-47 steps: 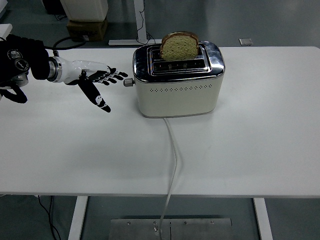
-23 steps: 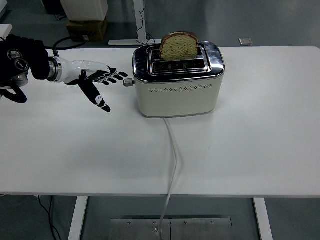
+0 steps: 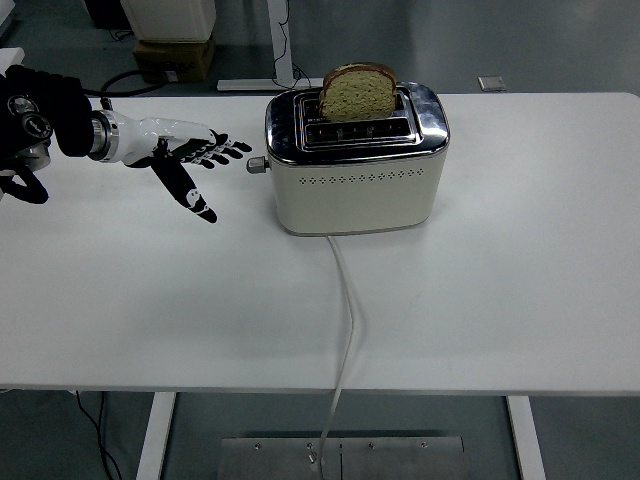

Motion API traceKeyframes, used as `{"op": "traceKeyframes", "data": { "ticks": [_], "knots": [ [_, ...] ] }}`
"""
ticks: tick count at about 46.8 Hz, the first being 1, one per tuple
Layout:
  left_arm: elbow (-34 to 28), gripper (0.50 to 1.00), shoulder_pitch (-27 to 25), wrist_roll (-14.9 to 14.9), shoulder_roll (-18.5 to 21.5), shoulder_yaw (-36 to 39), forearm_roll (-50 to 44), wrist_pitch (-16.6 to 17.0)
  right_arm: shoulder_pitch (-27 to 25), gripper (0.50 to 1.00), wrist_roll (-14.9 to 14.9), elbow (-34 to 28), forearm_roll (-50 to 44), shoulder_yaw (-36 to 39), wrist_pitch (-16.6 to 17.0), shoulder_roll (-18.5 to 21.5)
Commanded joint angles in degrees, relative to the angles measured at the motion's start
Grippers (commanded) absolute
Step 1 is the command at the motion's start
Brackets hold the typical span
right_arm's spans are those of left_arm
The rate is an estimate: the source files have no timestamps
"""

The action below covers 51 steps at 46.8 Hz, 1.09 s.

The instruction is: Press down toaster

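One toaster sits at the desk's twelve o'clock, bread up, so my left hand hovers at its nine o'clock, fingers released, grasping nothing, toward the lever.

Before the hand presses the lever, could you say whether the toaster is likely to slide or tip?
The toaster looks broad and boxy, so tipping seems unlikely. Its lever sticks out at the left end, so an off-vertical press may nudge it on the smooth table. The trailing cord hardly restrains it.
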Motion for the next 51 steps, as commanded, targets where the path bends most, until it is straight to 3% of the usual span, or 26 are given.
{"op": "traceKeyframes", "data": {
  "ticks": [1, 51],
  "knots": [
    [0.0, 1.0, -0.01, 0.13, -0.16, 0.0, 0.01, 0.07, 0.0, 1.0, 0.0, 0.0, 0.0, 0.0, -0.04, 0.0],
    [1.58, 1.0, 2.19, 0.22, -1.39, 0.18, 0.45, 0.42, 0.0, 1.0, 0.0, 0.0, 0.0, 0.0, -0.04, 0.0]
  ]
}}
